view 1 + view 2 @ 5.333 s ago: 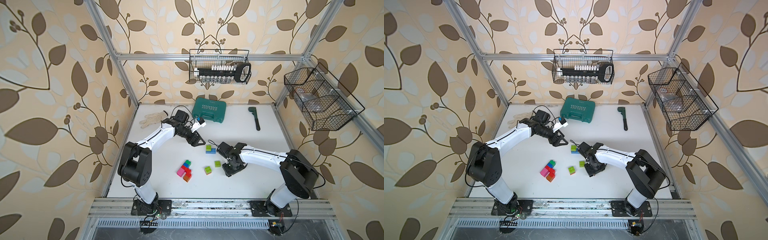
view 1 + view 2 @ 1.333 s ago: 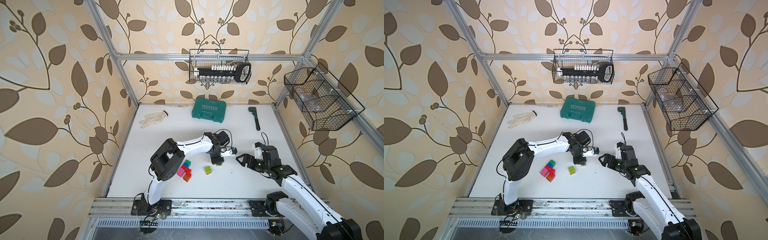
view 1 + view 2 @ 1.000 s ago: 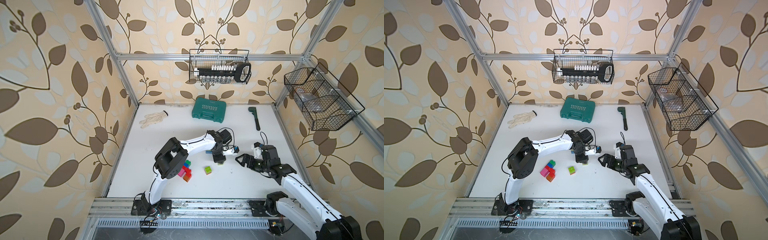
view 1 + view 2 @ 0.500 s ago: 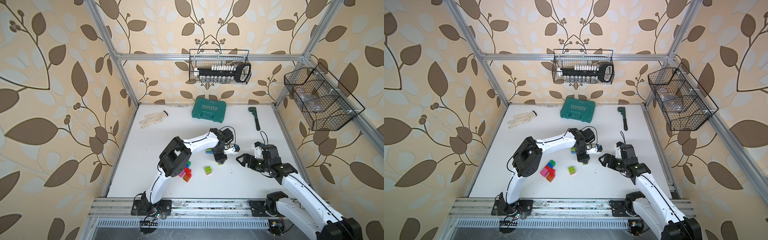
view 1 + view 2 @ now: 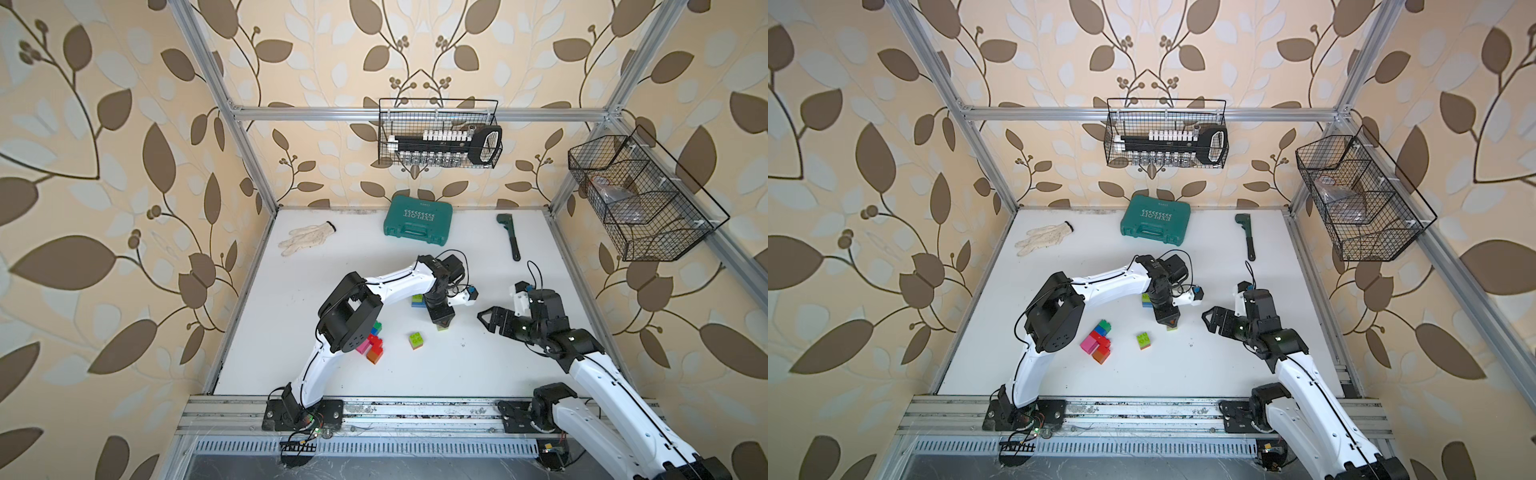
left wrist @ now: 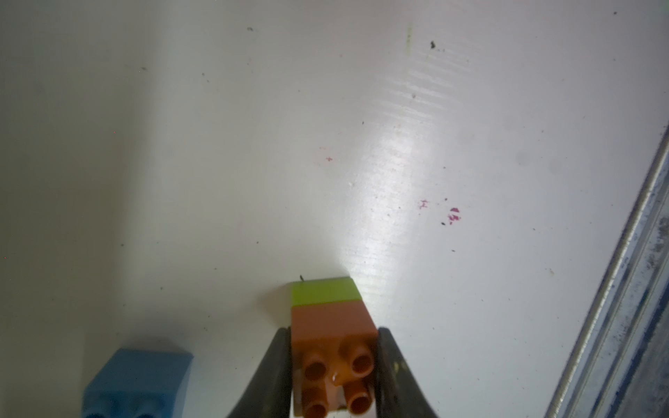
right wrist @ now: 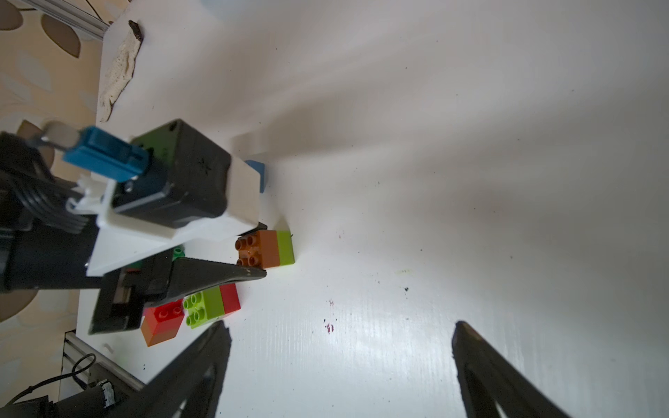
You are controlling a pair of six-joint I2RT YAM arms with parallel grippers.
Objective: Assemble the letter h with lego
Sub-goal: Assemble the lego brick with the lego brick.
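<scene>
Orange brick (image 6: 331, 325) is clamped betw. the left jaws, one finger on each side, studs facing the wrist cam. It's stacked on a lime brick (image 6: 324, 295), and the lime one's underside looks to be down on the white worktop (image 5: 478, 374). In both top views the left arm (image 5: 399, 286) reaches to mid-worktop w/ jaws pointing down over that pair.

Right jaws are spread wide w/ nothing betw. them. They hang above bare worktop near the pair, on its right, not touching, aimed toward the left jaws.

Other lego:
- A blue brick (image 6: 137, 380) is just beside the held pair but apart from it. A top view shows a lime one on top of it.
- A lime-on-red pair (image 5: 416, 340) stands alone, nearer the front rail.
- A cluster of pink, red, orange, blue & green bricks (image 5: 372, 345) lies by the left arm's elbow, partly hidden under it.

At the back of the worktop lie a teal case (image 5: 417, 220), a white glove (image 5: 305, 237) and a dark wrench (image 5: 509, 237), well apart from the bricks.
</scene>
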